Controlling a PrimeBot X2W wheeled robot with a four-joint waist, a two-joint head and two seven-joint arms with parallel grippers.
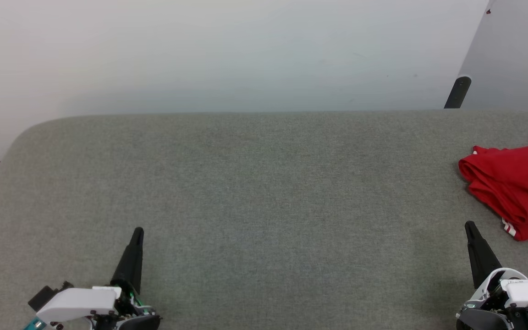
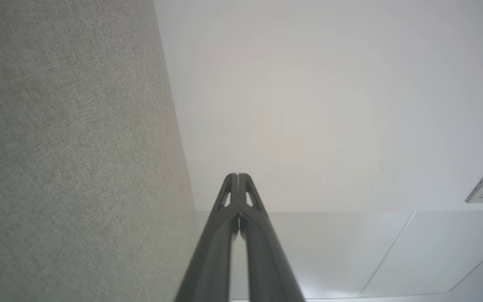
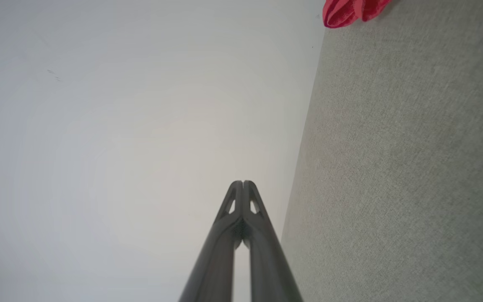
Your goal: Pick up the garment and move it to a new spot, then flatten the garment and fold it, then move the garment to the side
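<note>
The garment (image 1: 514, 188) is a red jersey folded into a bundle at the far right of the grey fabric surface (image 1: 264, 192), partly cut off by the picture's edge, with part of a black number and a bit of striped trim showing. A red corner of the garment (image 3: 350, 10) appears at the top of the right wrist view. My right gripper (image 1: 469, 226) is shut and empty at the lower right, a short way in front of the garment and apart from it. My left gripper (image 1: 138, 231) is shut and empty at the lower left. Both pairs of fingertips touch in the left gripper (image 2: 238, 176) and right gripper (image 3: 242, 183) wrist views.
The grey surface has a rounded far-left corner and a far edge against a pale wall (image 1: 227, 50). A dark post (image 1: 457, 91) stands behind the surface at the back right, beside a slanted pale panel (image 1: 516, 50).
</note>
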